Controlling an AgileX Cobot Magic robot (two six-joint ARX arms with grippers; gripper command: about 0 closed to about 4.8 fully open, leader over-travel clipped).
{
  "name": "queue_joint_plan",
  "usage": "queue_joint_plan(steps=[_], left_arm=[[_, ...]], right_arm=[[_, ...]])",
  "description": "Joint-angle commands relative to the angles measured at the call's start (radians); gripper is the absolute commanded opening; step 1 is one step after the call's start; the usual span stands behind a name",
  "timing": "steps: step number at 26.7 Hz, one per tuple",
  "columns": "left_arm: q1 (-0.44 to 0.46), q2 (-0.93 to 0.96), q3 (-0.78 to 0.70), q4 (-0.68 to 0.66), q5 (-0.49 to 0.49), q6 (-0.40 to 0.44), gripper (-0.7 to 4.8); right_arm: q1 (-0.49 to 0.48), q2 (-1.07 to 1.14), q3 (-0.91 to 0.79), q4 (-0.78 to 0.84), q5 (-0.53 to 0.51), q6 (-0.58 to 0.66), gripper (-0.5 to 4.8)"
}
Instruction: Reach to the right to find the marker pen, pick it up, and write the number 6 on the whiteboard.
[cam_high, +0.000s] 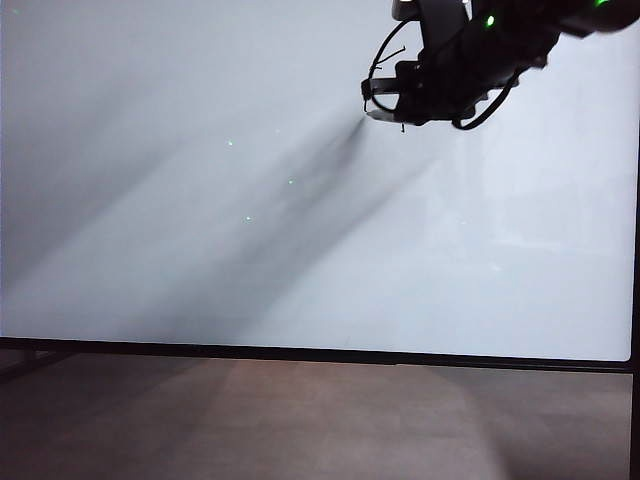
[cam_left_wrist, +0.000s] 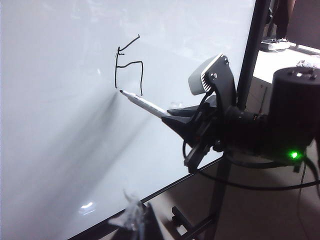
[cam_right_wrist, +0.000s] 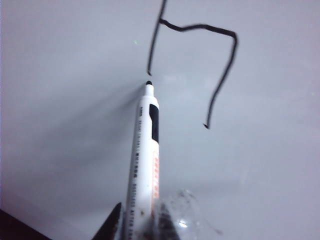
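Note:
The whiteboard (cam_high: 200, 200) fills the exterior view, with my right gripper (cam_high: 385, 100) a dark silhouette against its upper right part. In the right wrist view my right gripper (cam_right_wrist: 141, 221) is shut on the marker pen (cam_right_wrist: 145, 160), a white barrel with a black tip. The tip is just off the whiteboard (cam_right_wrist: 270, 150), just below the left stroke's lower end. The number 6 (cam_right_wrist: 200, 26) is a thin angular black line, its loop open at the bottom. The left wrist view shows the pen (cam_left_wrist: 145, 104), the 6 (cam_left_wrist: 129, 63) and the right gripper (cam_left_wrist: 175, 117). Only one dark tip of my left gripper (cam_left_wrist: 136, 217) shows.
The board's thin black frame (cam_high: 300, 354) runs along its lower edge above a brown floor. A black stand post (cam_left_wrist: 252, 60) borders the board's side. Black cables (cam_left_wrist: 260, 185) loop under the right arm. A light table (cam_left_wrist: 280, 47) with objects stands beyond the post.

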Motion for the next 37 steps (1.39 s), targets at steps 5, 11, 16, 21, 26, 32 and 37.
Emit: queue_joint_plan(steps=[5,11,16,21,26,32,37], left_arm=[[-0.002,-0.002,0.005,0.019,0.001,0.000,-0.07],[-0.002,-0.002,0.005,0.019,0.001,0.000,-0.07],[-0.002,-0.002,0.005,0.019,0.001,0.000,-0.07],[-0.002,-0.002,0.005,0.019,0.001,0.000,-0.07],[-0.002,-0.002,0.005,0.019,0.001,0.000,-0.07],[-0.002,-0.002,0.005,0.019,0.001,0.000,-0.07],[-0.002,-0.002,0.005,0.019,0.001,0.000,-0.07]], right_arm=[[0.002,0.025,0.005,0.070,-0.003,0.005,-0.01],[0.001,0.025,0.005,0.068,0.039,0.004,-0.01],[0.001,0.025,0.005,0.063,0.036,0.004,-0.01],[0.001,0.025,0.005,0.064,0.007,0.004,-0.01],[0.001,0.025,0.005,0.054,0.074,0.006,-0.01],[0.001,0.014,0.005,0.020,0.158,0.013,-0.01],[0.002,-0.015,0.005,-0.024,0.207,0.013,-0.01]])
